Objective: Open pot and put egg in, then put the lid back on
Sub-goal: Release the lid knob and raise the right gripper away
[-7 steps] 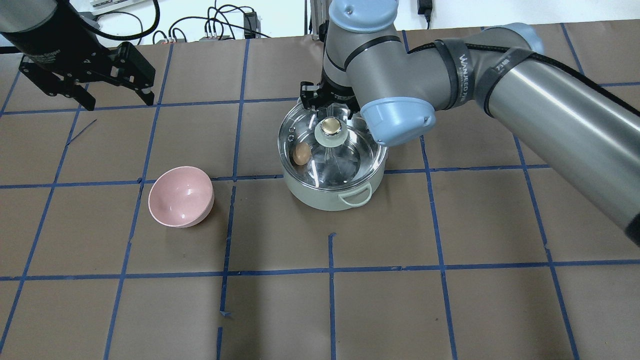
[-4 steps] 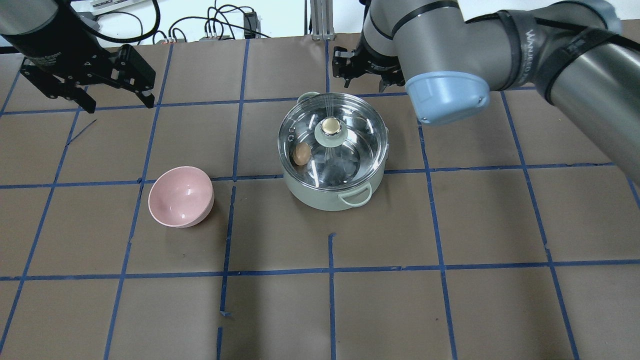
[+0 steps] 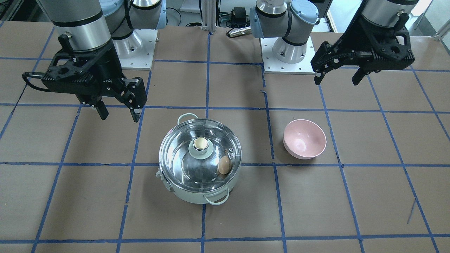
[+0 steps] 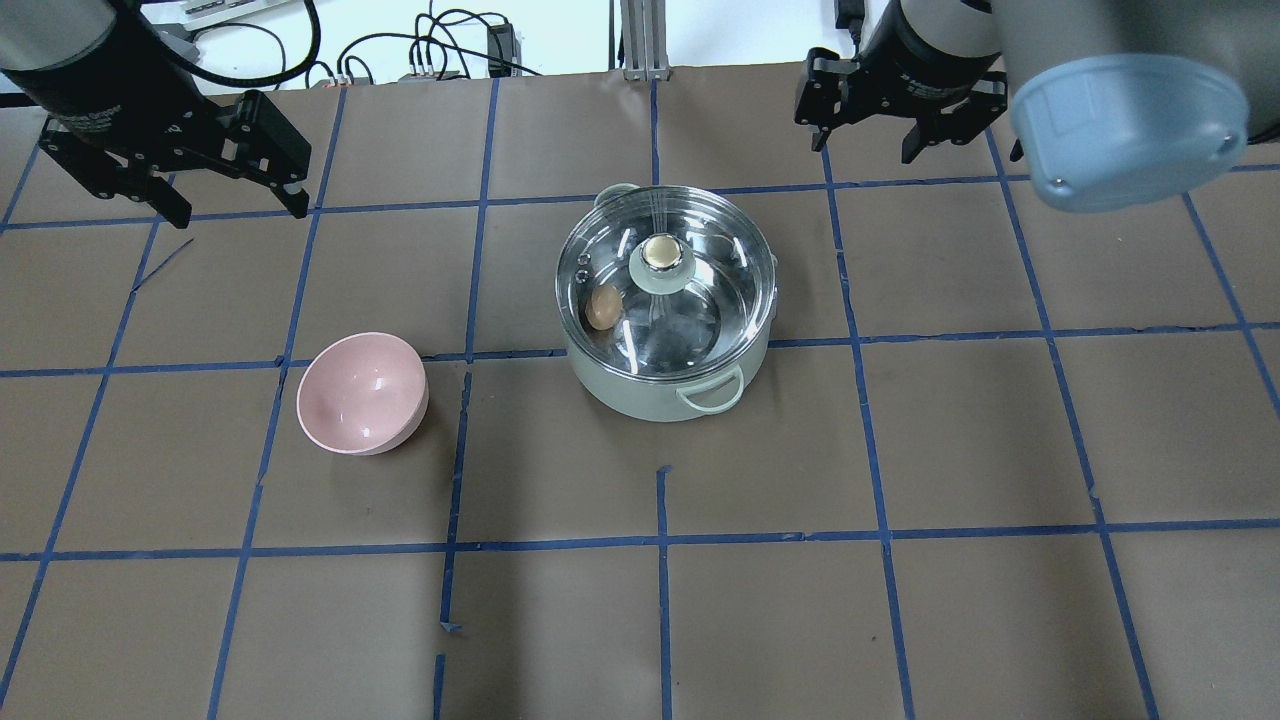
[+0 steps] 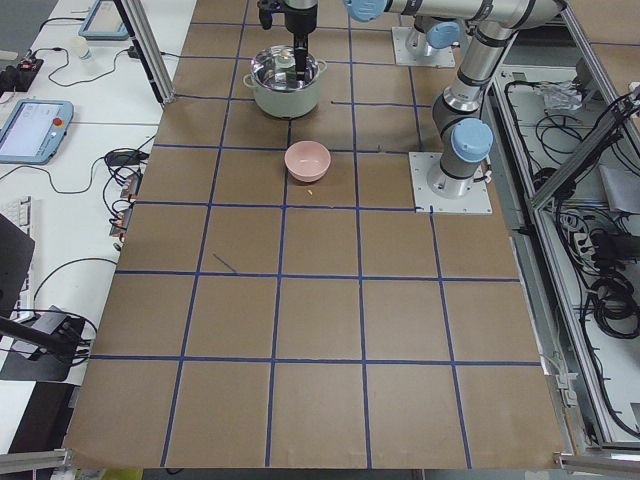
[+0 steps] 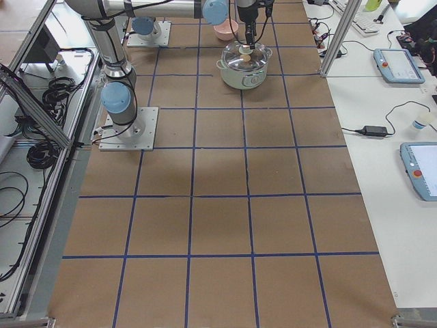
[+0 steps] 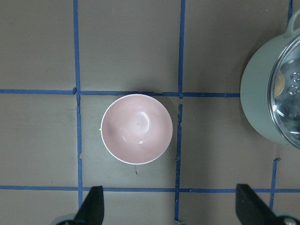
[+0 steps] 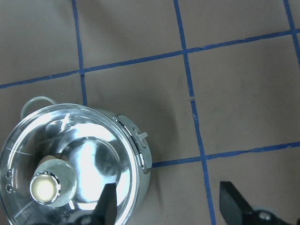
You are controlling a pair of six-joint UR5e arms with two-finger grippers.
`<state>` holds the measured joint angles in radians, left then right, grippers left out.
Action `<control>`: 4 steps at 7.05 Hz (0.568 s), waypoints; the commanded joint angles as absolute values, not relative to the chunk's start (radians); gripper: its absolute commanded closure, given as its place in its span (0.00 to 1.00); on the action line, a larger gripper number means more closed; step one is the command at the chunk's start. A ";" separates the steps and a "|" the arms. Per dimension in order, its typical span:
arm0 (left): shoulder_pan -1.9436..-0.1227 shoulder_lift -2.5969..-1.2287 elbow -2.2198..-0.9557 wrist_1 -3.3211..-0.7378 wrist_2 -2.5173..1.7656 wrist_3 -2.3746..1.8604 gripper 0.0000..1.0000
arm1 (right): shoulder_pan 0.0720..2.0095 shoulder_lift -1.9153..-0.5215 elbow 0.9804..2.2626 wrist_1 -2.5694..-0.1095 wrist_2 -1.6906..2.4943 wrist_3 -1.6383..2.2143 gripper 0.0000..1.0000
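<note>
one egg (image 4: pixel 601 307) lies in the pot (image 4: pixel 650 402), lid (image 4: pixel 663 266) apparently seated.

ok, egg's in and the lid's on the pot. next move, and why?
Probably just park the right end effector away from the pot and stop: the egg lies inside, the glass lid sits on the rim, and the left end effector, like the right, hangs open and empty.

The pot (image 4: pixel 640 400) is pale mint green; lid (image 4: pixel 712 268) clear, steel-rimmed, brassy-topped — the egg (image 4: pixel 601 307) light brown, bowl (image 4: pixel 362 393) pink, table (image 4: pixel 980 440) brown — gridded in blue.
</note>
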<state>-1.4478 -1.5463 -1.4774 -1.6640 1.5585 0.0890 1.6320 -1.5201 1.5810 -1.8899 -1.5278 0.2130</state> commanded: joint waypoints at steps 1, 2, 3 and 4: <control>-1.447 -1.546 -1.477 -1.664 1.559 0.089 0.00 | 1.609 -1.528 1.586 -1.806 -1.640 0.108 0.11; -1.448 -1.546 -1.477 -1.664 1.559 0.089 0.00 | 1.608 -1.528 1.595 -1.801 -1.666 0.041 0.00; -1.448 -1.546 -1.476 -1.663 1.557 0.087 0.00 | 1.614 -1.529 1.612 -1.772 -1.658 0.034 0.00; -1.450 -1.546 -1.476 -1.663 1.559 0.087 0.00 | 1.614 -1.529 1.637 -1.764 -1.655 0.028 0.00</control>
